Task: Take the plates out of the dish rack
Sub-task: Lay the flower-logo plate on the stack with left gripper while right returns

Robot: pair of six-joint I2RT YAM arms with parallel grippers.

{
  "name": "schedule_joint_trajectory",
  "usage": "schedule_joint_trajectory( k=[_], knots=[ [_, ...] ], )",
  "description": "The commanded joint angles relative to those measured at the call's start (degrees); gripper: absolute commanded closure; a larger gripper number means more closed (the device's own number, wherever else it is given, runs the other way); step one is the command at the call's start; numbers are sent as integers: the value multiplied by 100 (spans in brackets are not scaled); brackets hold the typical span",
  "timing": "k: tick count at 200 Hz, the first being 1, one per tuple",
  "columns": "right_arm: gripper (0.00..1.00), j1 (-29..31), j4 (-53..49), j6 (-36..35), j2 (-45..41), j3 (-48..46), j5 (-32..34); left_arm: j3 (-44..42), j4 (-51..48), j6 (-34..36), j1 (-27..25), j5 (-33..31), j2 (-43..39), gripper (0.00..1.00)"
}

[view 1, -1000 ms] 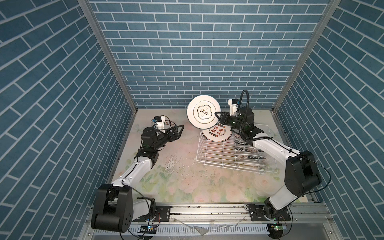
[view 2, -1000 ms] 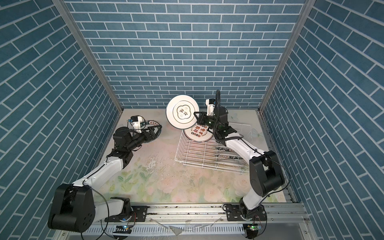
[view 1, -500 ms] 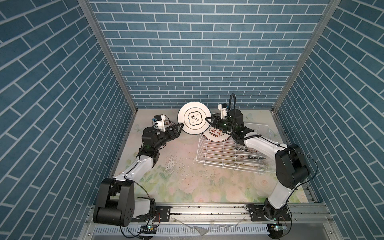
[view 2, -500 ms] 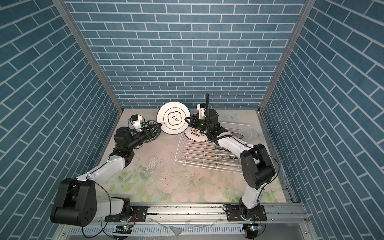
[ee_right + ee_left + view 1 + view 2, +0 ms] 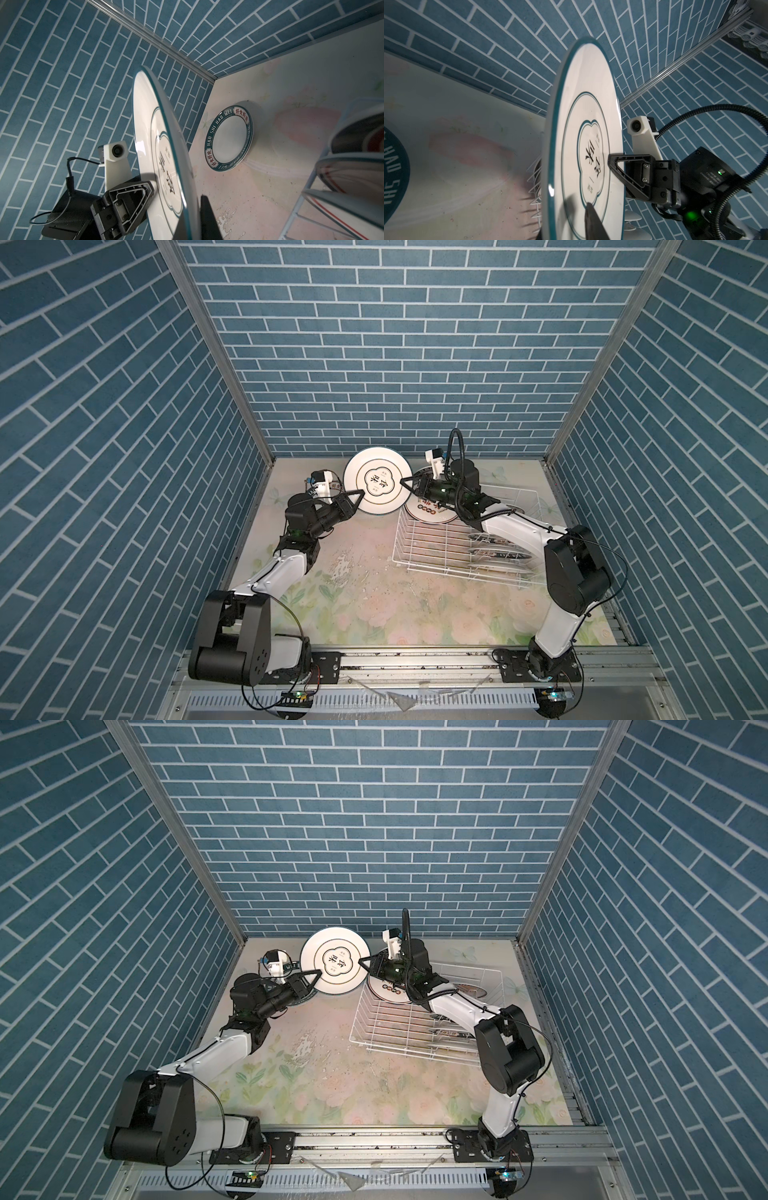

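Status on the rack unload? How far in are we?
Early. Done: one green-rimmed plate lies flat on the table, outside the rack. In hand: a large plate is held upright in the air, with the right gripper clamped on one edge and the left gripper closing on the opposite edge; it looks like a handover. Left: a red-lettered plate leans at the rack's far end, and several more plates stand in its slots.

Edge-on teal-rimmed plate, lettered green-rimmed plate flat on table, dish rack nearby.
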Motion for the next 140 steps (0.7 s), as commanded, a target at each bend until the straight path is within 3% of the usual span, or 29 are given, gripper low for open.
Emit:
schedule_joint_trajectory(
  k=[1, 11, 35, 63, 86, 117, 140],
  knots=[
    [100, 83, 428, 3, 75, 474, -189, 91, -130, 172, -7, 110, -213, 88],
    [100, 126, 468, -62, 84, 495, -198, 108, -244, 202, -1, 111, -246, 95],
    [93, 201, 435, -199, 110, 575, -207, 176, -531, 264, 54, 142, -336, 100],
    [72, 241, 271, -480, 104, 714, -341, 198, -906, 374, 200, 107, -538, 100],
    [61, 255, -784, -1332, -78, 1001, -150, 131, -1202, 437, 543, 98, -776, 100],
    [53, 255, -2801, -2931, -436, 1510, 1060, 84, -1856, 489, 1344, 139, -1144, 100],
    [51, 267, -3606, -3724, -737, 1619, 1949, 105, -2488, 563, 1909, -24, -1307, 100]
  ],
)
